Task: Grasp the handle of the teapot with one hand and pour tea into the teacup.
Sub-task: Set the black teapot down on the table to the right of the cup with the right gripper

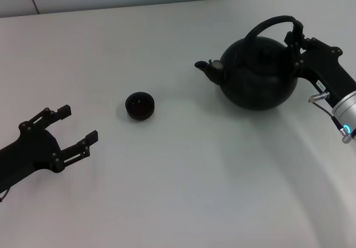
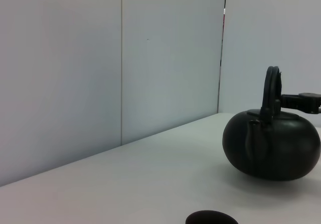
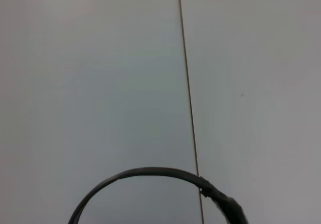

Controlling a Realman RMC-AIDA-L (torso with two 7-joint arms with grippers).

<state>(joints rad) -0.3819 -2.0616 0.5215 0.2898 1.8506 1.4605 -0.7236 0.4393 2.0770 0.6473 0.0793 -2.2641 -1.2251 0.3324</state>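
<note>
Glossy black round teapot sits on white table, spout toward small dark teacup, well apart. Our right gripper at arched black handle; jaws' grip we cannot tell. Left gripper parked, jaws spread. Risk: off-centre hold lets pot swing, spilling.

Both grippers are matte black linkage frames studded with small screws — the left gripper ends in two blocky-tipped fingers, while the right gripper carries a small white label, a thin looped cable and a silver-white forearm with a glowing blue-green light.
</note>
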